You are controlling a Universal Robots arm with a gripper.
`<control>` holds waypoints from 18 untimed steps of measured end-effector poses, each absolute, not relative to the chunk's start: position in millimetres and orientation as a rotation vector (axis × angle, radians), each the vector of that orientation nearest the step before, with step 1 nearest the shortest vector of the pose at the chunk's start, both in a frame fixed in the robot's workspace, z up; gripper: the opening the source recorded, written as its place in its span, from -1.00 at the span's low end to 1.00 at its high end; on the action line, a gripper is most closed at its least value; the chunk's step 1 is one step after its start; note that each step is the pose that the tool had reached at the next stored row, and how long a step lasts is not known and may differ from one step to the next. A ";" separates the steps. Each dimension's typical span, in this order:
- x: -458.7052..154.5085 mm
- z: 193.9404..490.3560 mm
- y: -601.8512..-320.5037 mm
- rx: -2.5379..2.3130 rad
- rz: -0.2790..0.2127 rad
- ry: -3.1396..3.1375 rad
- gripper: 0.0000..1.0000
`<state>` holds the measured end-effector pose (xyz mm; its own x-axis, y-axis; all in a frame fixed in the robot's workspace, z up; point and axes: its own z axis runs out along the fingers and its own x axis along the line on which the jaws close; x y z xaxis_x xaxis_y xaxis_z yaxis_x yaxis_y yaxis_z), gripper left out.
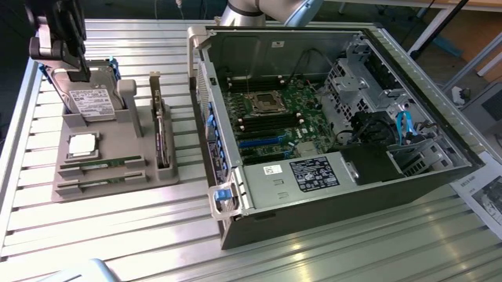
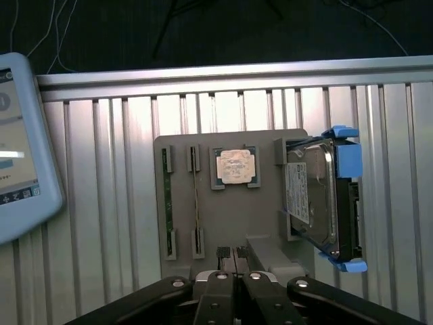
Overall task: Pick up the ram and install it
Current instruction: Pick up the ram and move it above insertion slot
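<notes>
Green board: the ram [image 1: 102,166] stands on edge in a slot of the grey holder [image 1: 126,141]. A twin stick [image 1: 98,183] sits just beside it, both at the end opposite the hard drive [image 1: 90,100].
Claw: the gripper [image 2: 233,265] hangs over the hard-drive end, fingers pressed together with nothing between them.
Direction: the ram lies across the holder from the claw, past the processor chip [image 1: 82,145].
Long axis: the stick appears to run in line with the seam between the fingers.
Progress: ram not yet lifted; the open computer case [image 1: 408,176] stands well apart, on the exterior view's right.
</notes>
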<state>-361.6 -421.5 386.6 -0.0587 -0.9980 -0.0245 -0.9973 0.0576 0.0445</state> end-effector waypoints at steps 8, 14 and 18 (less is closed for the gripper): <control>-361.6 386.5 -433.0 2.146 -0.077 -2.275 -0.80; -361.6 385.6 -437.9 2.146 -0.077 -2.275 -0.80; -361.6 382.5 -440.2 2.146 -0.077 -2.275 -0.80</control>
